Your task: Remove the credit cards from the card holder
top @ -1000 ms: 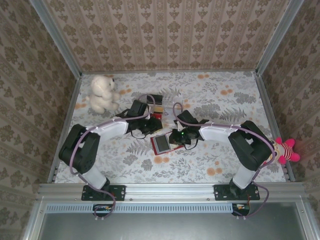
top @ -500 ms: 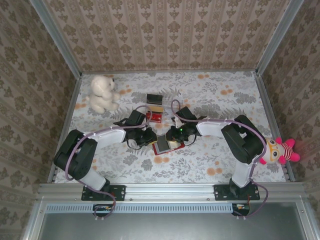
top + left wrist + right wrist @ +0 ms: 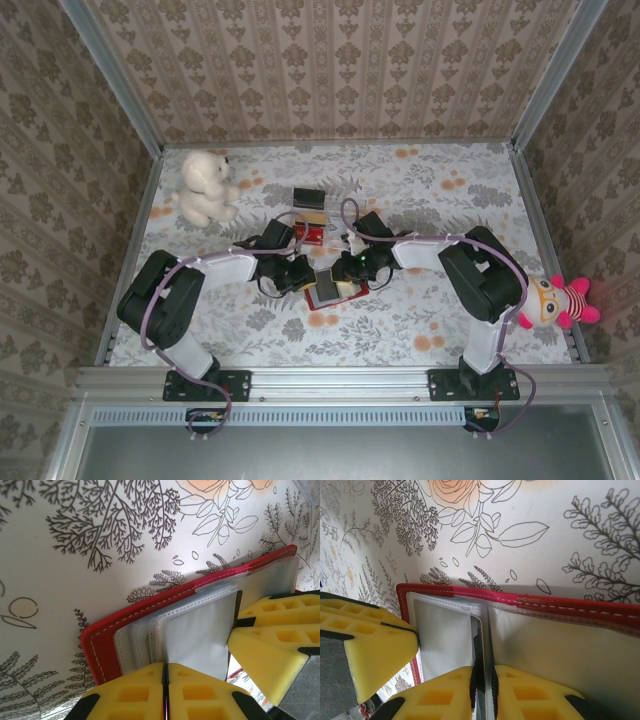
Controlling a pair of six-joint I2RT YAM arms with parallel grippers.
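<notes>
The red card holder [image 3: 325, 295] lies open on the floral table between both arms. In the left wrist view its red cover [image 3: 100, 650] fans out several greyish clear sleeves. My left gripper [image 3: 165, 666] [image 3: 305, 280] is nearly shut at the sleeves. My right gripper [image 3: 483, 672] [image 3: 347, 272] is shut on a sleeve page standing up from the holder [image 3: 560, 605]. A thin dark edge [image 3: 478, 647] shows between those jaws; I cannot tell if it is one of the credit cards. The sleeves look grey and translucent. Each wrist view catches the other gripper's yellow fingers [image 3: 270, 645] [image 3: 370, 645].
A white teddy bear [image 3: 205, 187] sits at the back left. A black block [image 3: 309, 197] and a red printed packet [image 3: 310, 232] lie just behind the grippers. A pink-and-red doll [image 3: 560, 300] rests by the table's right edge.
The left gripper came forward from behind the holder to its left side and nearly closed at the sleeves. The right gripper shifted slightly left over the holder, which turned a little.
</notes>
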